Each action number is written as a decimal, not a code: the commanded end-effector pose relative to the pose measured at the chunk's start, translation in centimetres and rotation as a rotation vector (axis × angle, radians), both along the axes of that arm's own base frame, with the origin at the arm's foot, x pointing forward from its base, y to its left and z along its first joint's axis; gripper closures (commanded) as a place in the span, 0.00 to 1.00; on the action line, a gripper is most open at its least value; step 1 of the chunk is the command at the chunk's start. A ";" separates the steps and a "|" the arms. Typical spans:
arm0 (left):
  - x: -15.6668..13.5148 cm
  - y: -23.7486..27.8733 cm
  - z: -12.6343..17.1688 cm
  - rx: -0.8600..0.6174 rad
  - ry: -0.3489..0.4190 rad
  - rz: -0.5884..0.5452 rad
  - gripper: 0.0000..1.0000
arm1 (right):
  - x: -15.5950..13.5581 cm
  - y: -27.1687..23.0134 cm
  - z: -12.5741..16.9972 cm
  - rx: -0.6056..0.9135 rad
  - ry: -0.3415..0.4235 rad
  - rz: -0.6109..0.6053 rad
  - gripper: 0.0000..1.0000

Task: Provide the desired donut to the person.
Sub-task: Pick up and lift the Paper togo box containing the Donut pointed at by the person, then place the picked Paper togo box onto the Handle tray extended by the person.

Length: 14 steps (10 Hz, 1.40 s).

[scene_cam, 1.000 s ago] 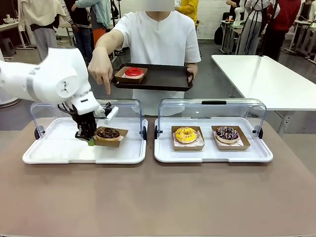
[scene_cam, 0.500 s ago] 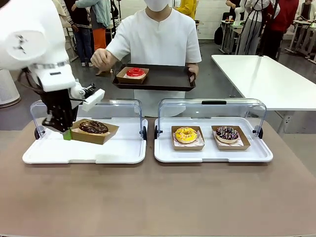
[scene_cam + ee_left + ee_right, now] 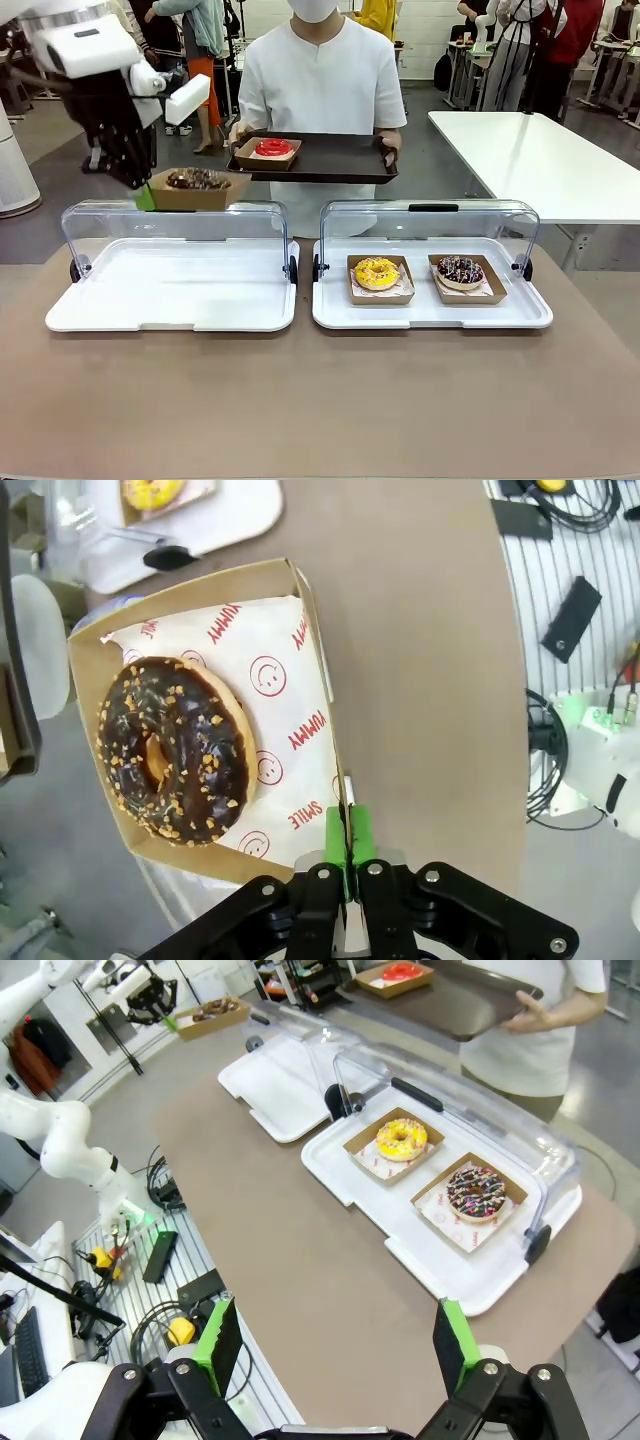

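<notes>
Donut point(image 3: 197, 179), chocolate, in box point(image 3: 190, 194): left jaws pinched shut on box rim, donut just beside them; person point(image 3: 320, 85) with tray point(image 3: 340, 158) beyond. Right jaws spread wide above tabletop point(image 3: 300, 1260).

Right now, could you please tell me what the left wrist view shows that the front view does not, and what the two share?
Left wrist view: the red-printed paper liner under the chocolate donut, and the green pads pinching a wall of the cardboard box. Front view: the person holding a dark tray with a red donut, and the sprinkled donut. Shared: the left gripper shut on that box in the air, and the yellow donut.
</notes>
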<state>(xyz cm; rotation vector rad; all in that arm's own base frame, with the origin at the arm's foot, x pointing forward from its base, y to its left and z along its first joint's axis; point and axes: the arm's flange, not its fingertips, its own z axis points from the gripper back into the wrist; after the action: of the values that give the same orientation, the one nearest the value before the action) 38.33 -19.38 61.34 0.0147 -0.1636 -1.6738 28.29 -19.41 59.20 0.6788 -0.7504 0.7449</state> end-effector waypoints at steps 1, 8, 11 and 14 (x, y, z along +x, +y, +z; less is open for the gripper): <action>3.5 0.3 -0.7 -0.034 0.024 0.028 1.00 | 0.1 0.0 0.0 0.016 -0.017 0.011 0.00; 1.9 0.3 -0.4 -0.008 0.010 0.017 1.00 | 0.1 0.0 0.0 0.016 -0.017 0.011 0.00; 1.9 0.3 -0.4 -0.008 0.010 0.017 1.00 | 0.1 0.0 0.0 0.016 -0.017 0.011 0.00; 1.9 0.3 -0.4 -0.008 0.010 0.017 1.00 | 0.1 0.0 0.0 0.016 -0.017 0.011 0.00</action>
<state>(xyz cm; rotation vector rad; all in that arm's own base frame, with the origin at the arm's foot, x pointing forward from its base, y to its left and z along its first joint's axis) 40.54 -19.26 61.05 -0.0020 -0.1613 -1.6763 28.28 -19.42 59.20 0.6785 -0.7506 0.7444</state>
